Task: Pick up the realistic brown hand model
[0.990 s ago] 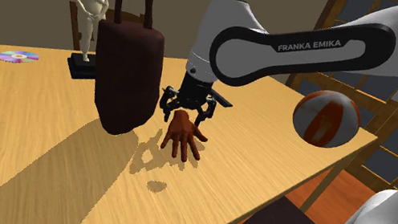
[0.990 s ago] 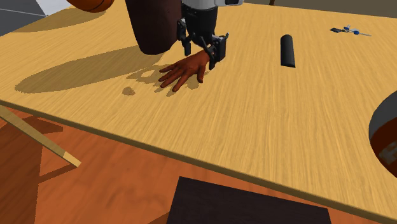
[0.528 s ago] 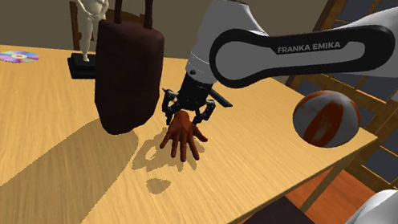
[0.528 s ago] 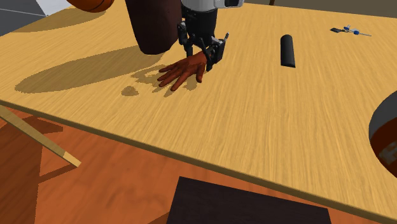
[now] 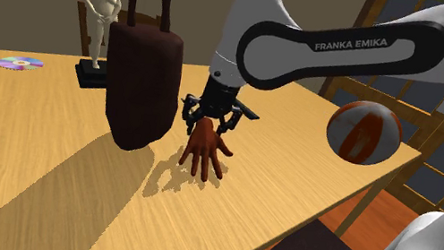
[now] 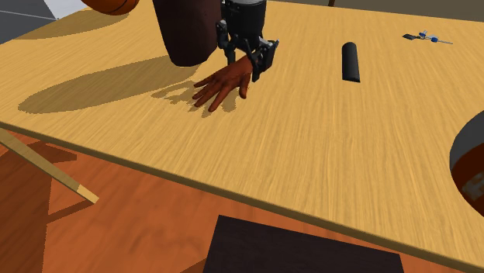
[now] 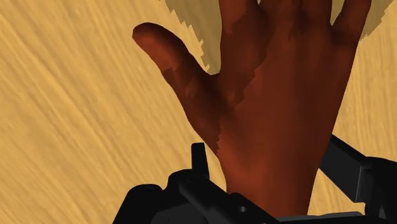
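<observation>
**Brown hand model and gripper.** The brown hand model (image 5: pixel 205 152) (image 6: pixel 223 84) (image 7: pixel 273 95) was near the middle of the wooden table (image 5: pixel 23 171) (image 6: pixel 310 155), just beside the foot of a tall dark brown sculpture (image 5: pixel 140 85) (image 6: pixel 186 31). Its palm faced down and its digits were spread, pointing away from the arm. The black gripper (image 5: pixel 209 121) (image 6: pixel 247 65) (image 7: pixel 273 188) came down on it from above. In the wrist view its two fingers (image 7: pixel 198 159) pressed against opposite sides of the model's wrist, clamped on it.

The model's jagged shadow fell on the tabletop beside its fingertips. Whether those fingertips rested on the wood could not be told.

**Shoulder view.** The white arm, lettered FRANKA EMIKA, reached in from the right. Beyond the sculpture stood a pale figurine (image 5: pixel 100 2) on a dark base. A shiny disc (image 5: pixel 20 63) lay well apart, toward the table's far left. A red-and-white ball (image 5: pixel 364 132) showed at the right, by the table's edge.

**Second exterior view.** A black cylinder (image 6: pixel 351 62) lay on the table, well apart from the model on the view's right. A small blue-and-white item (image 6: pixel 425 36) lay near the far right corner.
</observation>
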### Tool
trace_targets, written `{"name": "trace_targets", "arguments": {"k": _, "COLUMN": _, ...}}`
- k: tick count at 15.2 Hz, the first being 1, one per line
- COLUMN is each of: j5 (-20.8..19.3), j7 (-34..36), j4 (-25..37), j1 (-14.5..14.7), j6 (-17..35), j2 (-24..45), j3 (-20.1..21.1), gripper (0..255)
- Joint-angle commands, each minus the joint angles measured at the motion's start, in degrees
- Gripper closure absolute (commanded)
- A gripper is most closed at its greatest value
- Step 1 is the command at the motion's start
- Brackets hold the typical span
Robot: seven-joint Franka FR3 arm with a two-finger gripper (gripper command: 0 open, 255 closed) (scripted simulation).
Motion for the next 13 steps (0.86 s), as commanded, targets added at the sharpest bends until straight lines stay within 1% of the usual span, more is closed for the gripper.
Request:
{"name": "trace_targets", "arguments": {"k": 1, "j5": -0.02, "j7": 0.01, "j4": 1.42, "j1": -0.04, "j6": -1.51, "j2": -0.09, "j3": -0.06, "gripper": 255}}
{"name": "trace_targets", "arguments": {"k": 11, "j5": 0.11, "j7": -0.13, "j4": 8.36, "j1": -0.21, "j6": -9.19, "j2": -0.9, "j3": -0.5, "gripper": 255}}
{"name": "trace_targets", "arguments": {"k": 13, "j5": 0.11, "j7": -0.13, "j4": 8.47, "j1": -0.22, "j6": -9.31, "j2": -0.9, "j3": -0.51, "gripper": 255}}
